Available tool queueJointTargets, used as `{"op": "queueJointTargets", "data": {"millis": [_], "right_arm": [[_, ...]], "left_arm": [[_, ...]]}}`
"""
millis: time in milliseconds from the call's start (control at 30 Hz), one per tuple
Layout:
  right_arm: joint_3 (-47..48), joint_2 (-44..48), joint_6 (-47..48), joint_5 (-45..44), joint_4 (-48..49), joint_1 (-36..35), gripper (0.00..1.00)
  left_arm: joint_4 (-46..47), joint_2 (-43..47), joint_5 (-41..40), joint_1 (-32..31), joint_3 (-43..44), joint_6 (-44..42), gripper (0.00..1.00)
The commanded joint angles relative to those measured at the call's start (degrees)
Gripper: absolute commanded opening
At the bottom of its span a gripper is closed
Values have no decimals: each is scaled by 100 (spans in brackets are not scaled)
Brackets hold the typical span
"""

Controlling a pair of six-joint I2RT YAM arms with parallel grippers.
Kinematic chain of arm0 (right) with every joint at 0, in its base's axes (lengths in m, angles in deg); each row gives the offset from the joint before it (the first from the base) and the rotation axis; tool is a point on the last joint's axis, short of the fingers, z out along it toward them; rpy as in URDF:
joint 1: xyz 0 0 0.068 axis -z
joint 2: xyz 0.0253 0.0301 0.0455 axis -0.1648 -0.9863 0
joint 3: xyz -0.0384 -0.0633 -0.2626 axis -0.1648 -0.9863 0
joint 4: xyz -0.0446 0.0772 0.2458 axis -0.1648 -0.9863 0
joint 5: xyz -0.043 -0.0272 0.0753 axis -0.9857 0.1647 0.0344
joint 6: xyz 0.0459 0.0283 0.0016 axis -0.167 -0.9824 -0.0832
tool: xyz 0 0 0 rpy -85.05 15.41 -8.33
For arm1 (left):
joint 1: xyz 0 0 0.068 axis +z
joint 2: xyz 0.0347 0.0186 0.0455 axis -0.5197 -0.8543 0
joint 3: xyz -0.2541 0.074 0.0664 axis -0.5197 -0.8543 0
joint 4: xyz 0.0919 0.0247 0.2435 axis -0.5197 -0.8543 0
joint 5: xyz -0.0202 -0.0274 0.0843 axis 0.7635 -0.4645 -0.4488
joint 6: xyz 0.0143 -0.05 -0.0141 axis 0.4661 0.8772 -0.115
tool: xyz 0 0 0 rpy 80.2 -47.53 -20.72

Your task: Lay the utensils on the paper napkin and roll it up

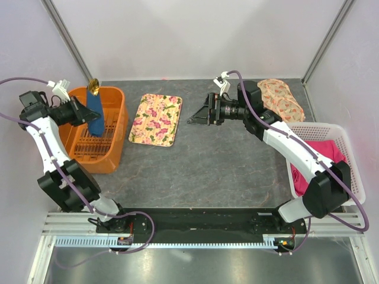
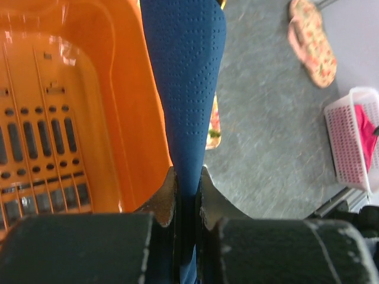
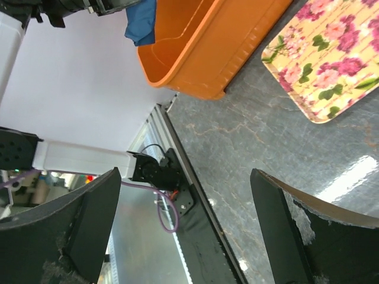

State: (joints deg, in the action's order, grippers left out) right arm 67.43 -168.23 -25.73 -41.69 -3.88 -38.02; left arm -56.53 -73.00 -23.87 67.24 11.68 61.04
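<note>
**Rolled napkin held over the orange basket, right arm standing off.**

My left fingers (image 2: 164, 201) are pinched narrow on the rolled paper napkin (image 1: 96, 115). They grip it partway along, I'd say so the wrap can't spring loose, and it hangs over the orange basket (image 1: 115, 145), apparently ready to go in. Its long axis crosses the fingers and seems about upright, with the gold spoon (image 1: 93, 87) poking bowl-first out of the top end. Just right of the basket lies the floral tray (image 1: 156, 119). My right fingers (image 3: 89, 225) stand wide, holding nothing, above the table (image 1: 225, 165) beside the tray.
</note>
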Motion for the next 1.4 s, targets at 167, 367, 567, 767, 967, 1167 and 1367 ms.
{"op": "queueJointTargets", "data": {"millis": [167, 367, 567, 767, 967, 1167, 1367], "right_arm": [[409, 106, 1188, -204, -1221, 269, 98], [628, 71, 1979, -336, -2075, 454, 98], [786, -105, 2822, -940, -2426, 559, 98], [970, -332, 3867, -1250, -3163, 595, 98], [1629, -1018, 4441, -1409, -3579, 638, 98], [2393, -1800, 4388, -1031, -3614, 647, 98], [2387, -1968, 4555, -979, -3623, 770, 98]], "left_arm": [[-586, -111, -521, 29, 94, -777, 2], [-577, -313, -706, 46, 137, -856, 2], [-656, -822, -873, 47, 671, -725, 2], [-604, -1595, -618, 47, 1122, -286, 2], [-392, -2000, -873, 38, 999, -30, 2], [-392, -2256, -979, 20, 684, 40, 2], [-235, -2458, -1207, -339, 541, 294, 2]]}}
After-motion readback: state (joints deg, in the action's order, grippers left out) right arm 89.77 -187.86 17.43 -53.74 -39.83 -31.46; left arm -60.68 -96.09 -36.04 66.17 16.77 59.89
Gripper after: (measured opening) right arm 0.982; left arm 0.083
